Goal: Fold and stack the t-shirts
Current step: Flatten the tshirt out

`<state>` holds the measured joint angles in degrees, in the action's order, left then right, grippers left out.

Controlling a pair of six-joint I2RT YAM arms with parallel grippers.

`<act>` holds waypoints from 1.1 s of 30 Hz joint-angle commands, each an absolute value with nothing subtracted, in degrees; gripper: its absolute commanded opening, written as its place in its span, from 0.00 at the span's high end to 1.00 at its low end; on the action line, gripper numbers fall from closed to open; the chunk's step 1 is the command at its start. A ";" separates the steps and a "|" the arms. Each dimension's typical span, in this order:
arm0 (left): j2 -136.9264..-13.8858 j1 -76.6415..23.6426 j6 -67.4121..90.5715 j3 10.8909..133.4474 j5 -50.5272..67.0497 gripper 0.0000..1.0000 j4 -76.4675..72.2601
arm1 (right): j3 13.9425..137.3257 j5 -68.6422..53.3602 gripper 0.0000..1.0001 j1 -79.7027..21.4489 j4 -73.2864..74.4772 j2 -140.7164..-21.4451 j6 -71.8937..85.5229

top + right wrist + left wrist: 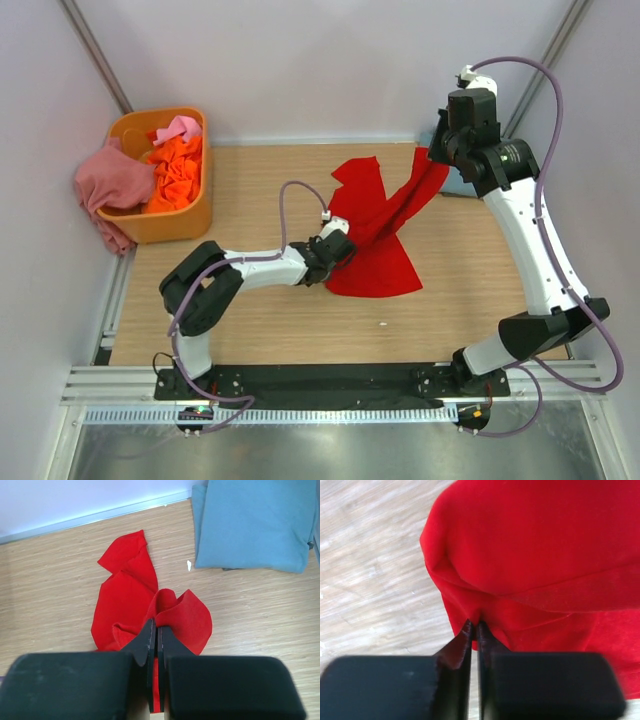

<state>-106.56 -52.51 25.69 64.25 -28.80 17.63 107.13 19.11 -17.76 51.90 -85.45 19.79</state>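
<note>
While both of my claws are clamped on the red shirt, I judge that I am partway through spreading it out before the first fold. My left claw is pressed together on a bunched edge of the cloth, low over the middle of the surface. My right claw pinches another fold and holds it raised toward the far right corner, so the shirt hangs between the two in a twisted, rumpled strip, with part of it lying on the wood.

Next I would need to draw the two grips apart until the cloth goes taut, then lay it down flat. Both pinches must hold, because a slip on either side would let it crumple again.

A folded blue shirt lies at the far right of the surface, which I take as the start of the stack. An orange shirt, a pink shirt and a dusty rose shirt wait in or over the tub at the far left.

I cannot tell whether I hold hem, sleeve or collar. From above, my right arm hides most of the blue shirt, and the tub's lower contents are buried.
</note>
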 commanded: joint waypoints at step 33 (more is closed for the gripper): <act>-75.22 -45.17 35.86 55.02 -23.56 0.49 30.52 | 88.33 3.43 0.99 -16.44 49.13 -71.72 25.14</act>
<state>-70.32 -43.79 35.99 53.41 -26.20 38.68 86.87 4.67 -16.27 53.08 -72.79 24.60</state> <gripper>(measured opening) 0.560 0.039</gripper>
